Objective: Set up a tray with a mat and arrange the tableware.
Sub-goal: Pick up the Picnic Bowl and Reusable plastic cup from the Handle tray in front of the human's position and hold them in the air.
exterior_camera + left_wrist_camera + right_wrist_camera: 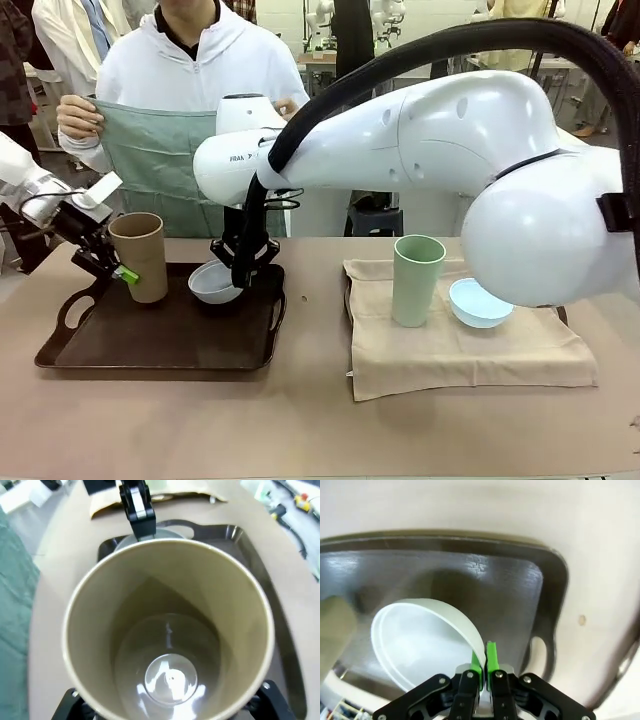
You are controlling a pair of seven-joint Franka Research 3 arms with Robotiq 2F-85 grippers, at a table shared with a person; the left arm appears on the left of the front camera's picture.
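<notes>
Plastic and upright, the tan cup [138, 256] stands at the far left corner of the dark tray [160, 348]; the left gripper [120, 272] is clamped round its lower wall from the left; whether its base touches the tray floor I cannot tell. In the left wrist view the cup's open mouth faces the camera, with a black finger [70, 706] at each bottom corner. Just to its right, with a narrow gap between them, the white bowl [214, 284] is tilted near the tray's far rim; the right gripper [243, 268] comes down from above and pinches the bowl's rim, its green pads [491, 656] nearly together with the thin wall between them. The tray's near half is bare; its right handle hole [540, 656] lies just to the right of the bowl.

Well apart to the right, the pale green cup [417, 280] stands upright on a beige mat [470, 352], with the light blue bowl [478, 303] just beside it; bare table [310, 420] lies between tray and mat and along the near edge. Large white links of the right arm [450, 140] span the space above the mat. Across the table a person [200, 60] holds up a green cloth [158, 150].
</notes>
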